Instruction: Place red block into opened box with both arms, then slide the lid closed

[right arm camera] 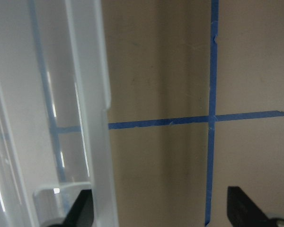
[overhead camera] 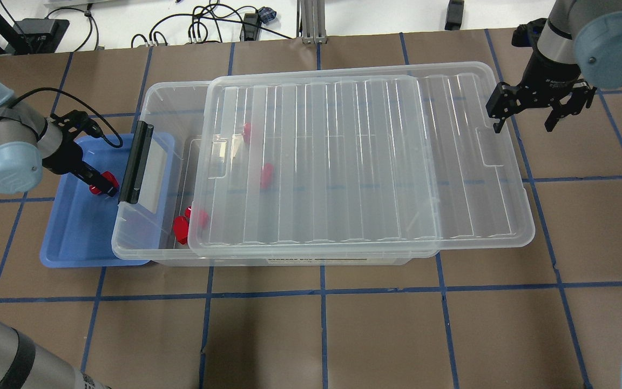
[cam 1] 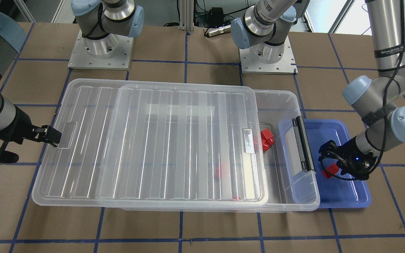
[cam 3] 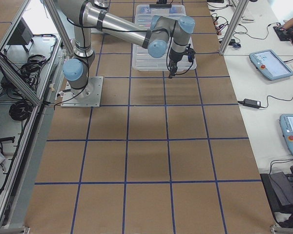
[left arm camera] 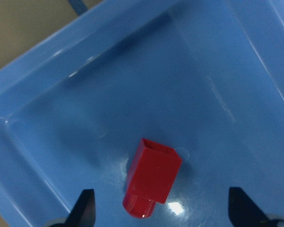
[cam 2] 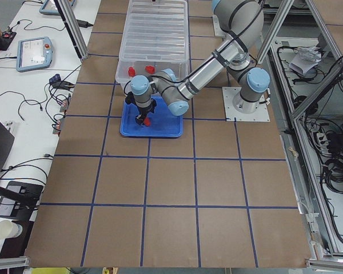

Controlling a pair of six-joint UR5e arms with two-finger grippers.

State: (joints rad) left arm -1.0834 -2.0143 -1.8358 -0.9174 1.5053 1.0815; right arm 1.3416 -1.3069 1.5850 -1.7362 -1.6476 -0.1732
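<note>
Near: red block [left arm camera: 151, 177], small, rigid, light, probably slick, lies in the blue tray [left arm camera: 217, 71] between the parted jaws of the left gripper [left arm camera: 163, 205]; grip its flat sides. Beyond: box [overhead camera: 176, 102], lid [overhead camera: 354, 162] partly covering it; right gripper [overhead camera: 524, 127] spread at the lid's end.

Brown counter [overhead camera: 376, 335], ruled into squares by blue tape lines [overhead camera: 322, 294]. Past its far edge, a white surface strewn with black cables [overhead camera: 208, 24]. Alongside, a white desk [cam 2: 28, 85] bearing a handheld screen [cam 2: 33, 53] and loose leads; farther along that side, a paper cup [cam 2: 4, 229]. Hemmed by aluminium posts [cam 2: 71, 31], with grey floor [cam 2: 331, 114] and coiled wiring on the other side. Lit evenly, without hard shadows.
</note>
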